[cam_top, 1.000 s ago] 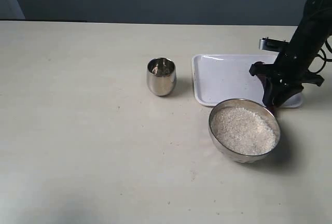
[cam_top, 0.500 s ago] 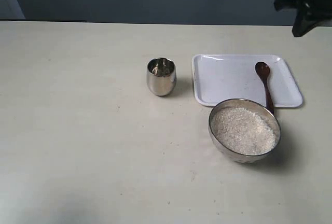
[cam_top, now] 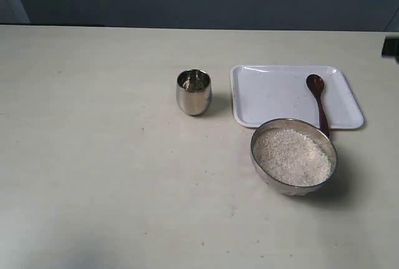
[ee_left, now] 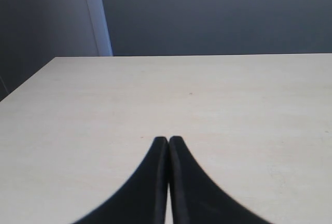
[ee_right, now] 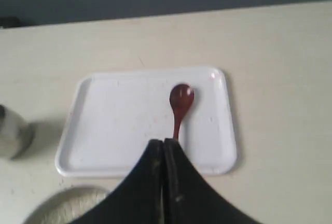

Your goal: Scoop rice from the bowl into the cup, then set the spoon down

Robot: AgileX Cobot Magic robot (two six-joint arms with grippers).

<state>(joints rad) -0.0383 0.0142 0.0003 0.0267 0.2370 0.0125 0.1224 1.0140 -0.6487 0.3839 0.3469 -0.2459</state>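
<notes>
In the exterior view, the spoon [cam_top: 318, 98] lay on the white tray [cam_top: 274, 94], its handle reaching the bowl [cam_top: 252, 151] of rice [cam_top: 292, 157], with the cup [cam_top: 194, 92] beside the tray. In the left wrist view, the left gripper [ee_left: 168, 141] was clenched and empty over the table [ee_left: 233, 105]. In the right wrist view, the right gripper [ee_right: 164, 143] was also clenched and empty, with the spoon beyond its tips.

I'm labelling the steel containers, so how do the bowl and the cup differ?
The bowl is wide and low; the cup is narrower and rounded. The bowl is filled with rice nearly to its rim; the cup's contents cannot be made out. The bowl sits at the tray's near edge, the cup apart at its side. Both are shiny steel and upright.
</notes>
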